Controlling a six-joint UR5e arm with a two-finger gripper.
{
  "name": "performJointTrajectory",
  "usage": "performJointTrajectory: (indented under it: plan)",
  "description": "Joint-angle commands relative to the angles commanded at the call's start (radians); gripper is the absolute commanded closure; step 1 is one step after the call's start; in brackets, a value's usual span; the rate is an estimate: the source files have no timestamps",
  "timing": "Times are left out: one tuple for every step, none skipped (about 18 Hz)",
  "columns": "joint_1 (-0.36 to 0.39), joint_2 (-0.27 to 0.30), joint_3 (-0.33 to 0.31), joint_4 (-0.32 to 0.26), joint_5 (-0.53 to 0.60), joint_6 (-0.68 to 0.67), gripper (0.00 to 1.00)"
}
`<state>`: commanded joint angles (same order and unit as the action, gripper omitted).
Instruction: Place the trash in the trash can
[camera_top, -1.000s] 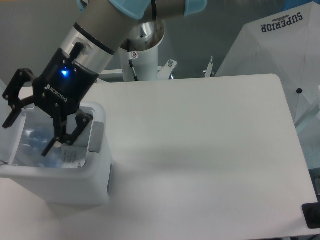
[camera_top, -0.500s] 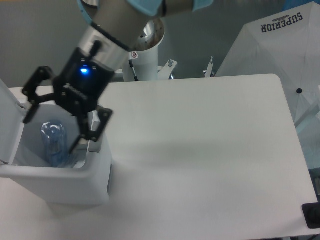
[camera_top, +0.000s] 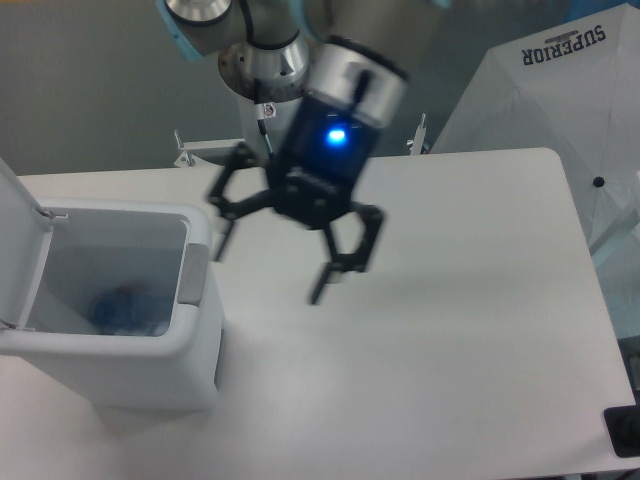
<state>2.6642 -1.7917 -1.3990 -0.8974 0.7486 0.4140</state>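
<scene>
Bottle (camera_top: 122, 305) lying at bottom of trash can (camera_top: 195, 340), lid open. Gripper (camera_top: 270, 262) hanging over bench (camera_top: 450, 300), fingers (camera_top: 340, 262) spread, carrying nothing. Wrapper not visible; locating it before descending seems advisable.

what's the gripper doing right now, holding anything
Gripper: open, fingers spread, holding nothing, above the table.
</scene>
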Motion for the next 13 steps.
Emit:
performJointTrajectory:
  plan:
    - [0.025, -0.008, -0.002, -0.002, 0.000, 0.029, 0.00]
    - [0.040, -0.014, -0.005, -0.003, 0.002, 0.060, 0.00]
    - [0.055, -0.021, -0.009, -0.005, 0.003, 0.081, 0.00]
    - [0.069, -0.037, -0.014, -0.006, 0.015, 0.094, 0.00]
    - [0.075, -0.041, -0.018, -0.006, 0.040, 0.101, 0.00]
    - [0.077, -0.046, -0.024, -0.006, 0.084, 0.111, 0.00]
    - [0.077, -0.058, -0.032, -0.006, 0.150, 0.133, 0.00]
    - [0.075, -0.067, -0.040, -0.006, 0.226, 0.181, 0.00]
    - [0.075, -0.080, -0.049, -0.006, 0.301, 0.237, 0.00]
    - [0.075, -0.086, -0.058, -0.009, 0.364, 0.293, 0.00]
    - [0.075, -0.095, -0.070, -0.009, 0.418, 0.339, 0.00]
    - [0.075, -0.110, -0.081, -0.009, 0.473, 0.380, 0.00]
    - [0.075, -0.120, -0.089, -0.012, 0.520, 0.412, 0.00]
